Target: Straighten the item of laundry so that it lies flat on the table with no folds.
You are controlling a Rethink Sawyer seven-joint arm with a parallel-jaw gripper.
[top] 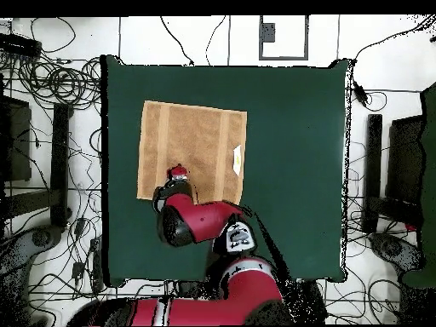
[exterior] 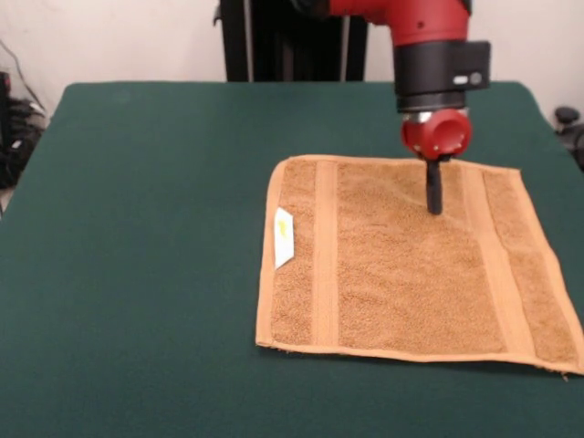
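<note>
The tan-orange towel point(exterior: 401, 265) lies spread flat on the right half of the dark green table point(exterior: 146, 228). Its two woven bands run front to back, and its white label point(exterior: 284, 237) sits at the left edge. My gripper point(exterior: 435, 208) hangs from the red wrist over the towel's far middle part. Its black fingers are together as one narrow bar, with the tip at or just above the cloth and nothing lifted. In the overhead view the towel point(top: 192, 140) lies upper left on the table point(top: 294, 128), with my gripper point(top: 179, 174) at its lower edge.
The red arm point(top: 200, 221) reaches over the table's near edge in the overhead view. Cables and black stands lie on the floor around the table. The towel's right corner reaches close to the table's right edge in the front view.
</note>
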